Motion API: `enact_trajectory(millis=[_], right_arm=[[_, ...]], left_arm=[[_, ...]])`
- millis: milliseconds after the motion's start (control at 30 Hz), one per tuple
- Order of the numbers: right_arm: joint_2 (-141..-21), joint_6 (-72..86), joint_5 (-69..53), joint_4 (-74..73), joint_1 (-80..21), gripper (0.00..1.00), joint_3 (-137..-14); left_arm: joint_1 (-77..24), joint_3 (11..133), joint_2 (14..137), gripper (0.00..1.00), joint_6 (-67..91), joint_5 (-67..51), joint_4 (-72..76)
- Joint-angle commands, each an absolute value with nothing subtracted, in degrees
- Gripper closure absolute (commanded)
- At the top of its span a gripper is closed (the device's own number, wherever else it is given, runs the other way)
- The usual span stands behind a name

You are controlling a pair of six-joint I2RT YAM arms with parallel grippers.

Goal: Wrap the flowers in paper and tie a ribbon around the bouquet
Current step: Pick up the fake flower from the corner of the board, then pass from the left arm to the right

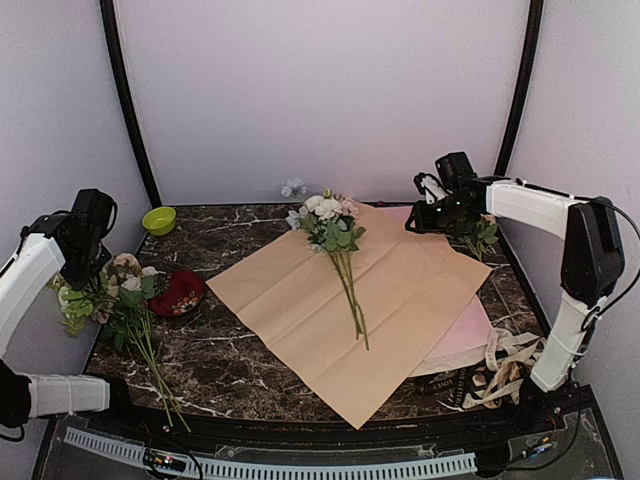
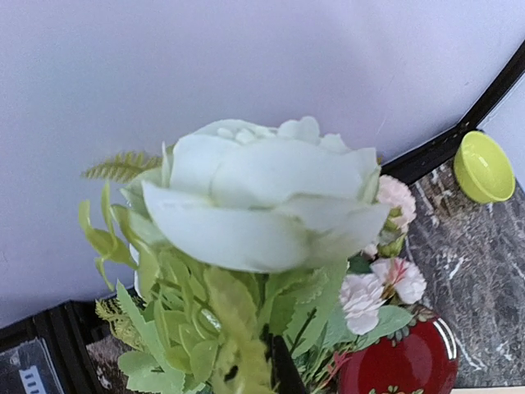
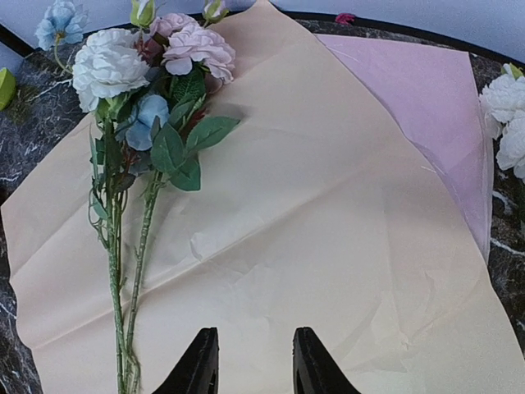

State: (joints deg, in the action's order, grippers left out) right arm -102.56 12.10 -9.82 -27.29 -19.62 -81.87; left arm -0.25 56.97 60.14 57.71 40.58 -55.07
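The flowers [image 1: 328, 215] [image 3: 139, 123], cream-white, pale blue and pink blossoms on long green stems, lie on a tan kraft sheet [image 1: 400, 290] [image 3: 312, 230] in mid-table. The sage-green paper is out of view. A black ribbon [image 1: 447, 384] with pale lettering lies at the front right. My left gripper [image 1: 97, 280] [image 2: 283, 369] is buried in a leafy bunch at the left table edge, shut on the stem of a big pale white blossom [image 2: 262, 197]. My right gripper [image 1: 415, 222] [image 3: 254, 361] hovers open over the tan sheet's far right part, holding nothing.
A pink sheet [image 1: 465, 335] [image 3: 418, 90] lies under the tan one. Cream ribbons [image 1: 505, 360] are heaped front right. A red bowl [image 1: 180, 292] [image 2: 410, 365], a lime bowl [image 1: 159, 220] [image 2: 484, 168], a loose blue blossom [image 1: 293, 187] [image 3: 61, 20] and white flowers [image 1: 475, 235] [image 3: 509, 115] ring the sheet.
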Motion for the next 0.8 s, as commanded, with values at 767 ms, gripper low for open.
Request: enact_trajectory(millis=[767], right_arm=[[-111.31, 33.02, -42.30, 24.07, -40.82, 0.47, -93.11]], left_arm=[[-28.29, 52.37, 75.20, 1.00, 22.84, 0.19, 51.47]])
